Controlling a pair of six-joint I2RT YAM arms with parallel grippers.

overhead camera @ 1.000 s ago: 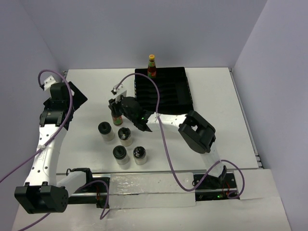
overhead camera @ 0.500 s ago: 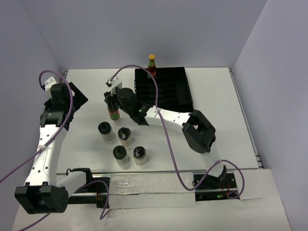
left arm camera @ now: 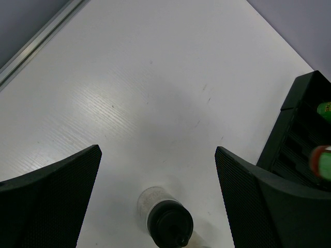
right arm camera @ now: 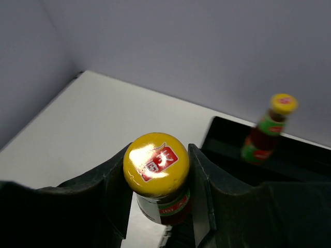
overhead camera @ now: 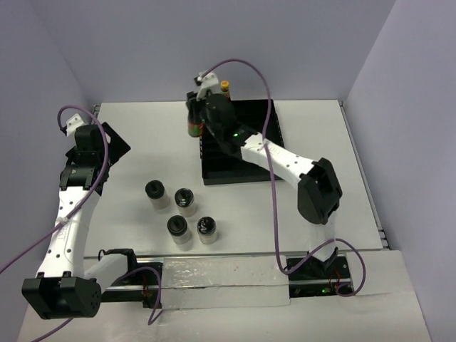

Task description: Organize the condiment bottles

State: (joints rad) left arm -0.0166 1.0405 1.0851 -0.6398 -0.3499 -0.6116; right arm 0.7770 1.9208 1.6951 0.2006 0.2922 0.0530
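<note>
My right gripper (overhead camera: 194, 114) is shut on a slim sauce bottle (right arm camera: 159, 183) with a yellow cap, held above the black slotted tray's (overhead camera: 246, 153) back left corner. It shows in the top view as a bottle (overhead camera: 193, 128) under the gripper. The second sauce bottle (overhead camera: 225, 87) stands at the tray's back edge, also in the right wrist view (right arm camera: 269, 129). Four squat clear jars with black lids (overhead camera: 154, 190) (overhead camera: 185, 199) (overhead camera: 177, 227) (overhead camera: 207, 228) stand on the table. My left gripper (left arm camera: 158, 206) is open and empty above bare table.
The white table (overhead camera: 320, 142) ends at grey walls behind and at both sides. A purple cable loops above the tray. The right arm's elbow (overhead camera: 318, 189) hangs over the table right of the tray.
My right gripper has carried the sauce bottle from beside the jars up and back to the tray's back left corner. The left arm has not moved.
</note>
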